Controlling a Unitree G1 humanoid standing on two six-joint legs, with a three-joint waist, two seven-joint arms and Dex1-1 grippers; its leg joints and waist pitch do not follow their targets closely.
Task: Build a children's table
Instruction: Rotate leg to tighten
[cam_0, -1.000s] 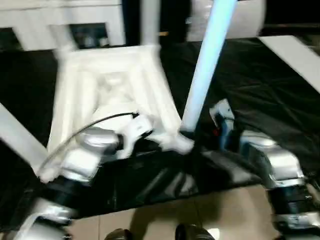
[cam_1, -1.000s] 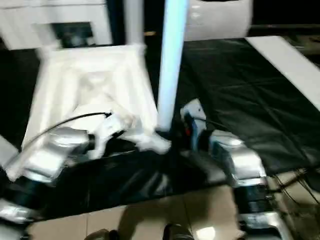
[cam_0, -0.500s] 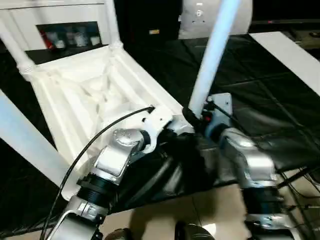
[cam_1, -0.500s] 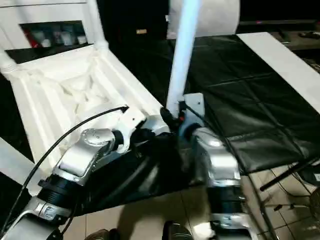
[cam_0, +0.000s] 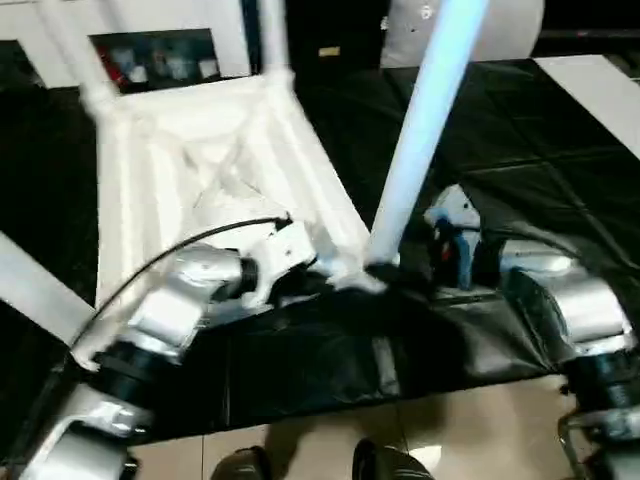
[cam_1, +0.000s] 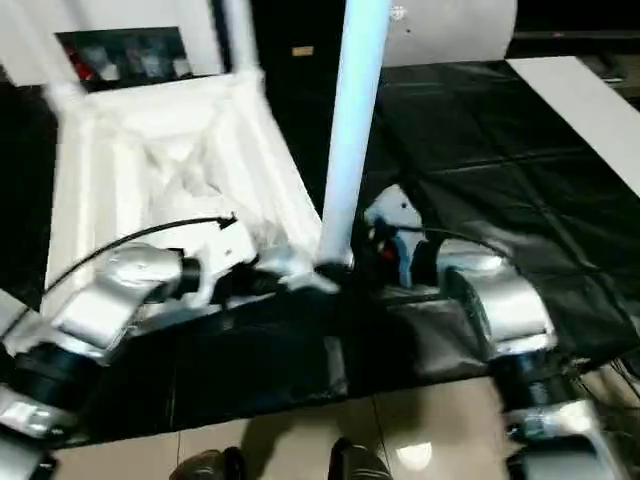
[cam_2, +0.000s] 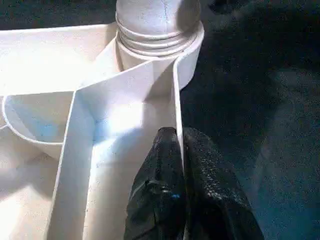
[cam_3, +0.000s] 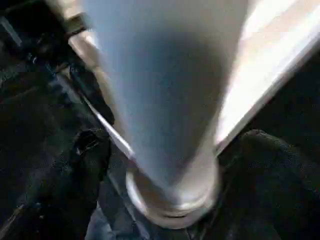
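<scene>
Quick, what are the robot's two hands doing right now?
Left gripper: shut, pinching a thin rib of the upside-down table top.
Right gripper: open, fingers either side of the table leg, not squeezing it.

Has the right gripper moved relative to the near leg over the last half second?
Barely: the right gripper is still at the leg, but has opened its fingers around it.

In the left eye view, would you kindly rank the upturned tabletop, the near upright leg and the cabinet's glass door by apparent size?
1. Tabletop, largest.
2. Near leg, though being close to the camera may exaggerate it.
3. Glass door, smallest and farthest away.
</scene>
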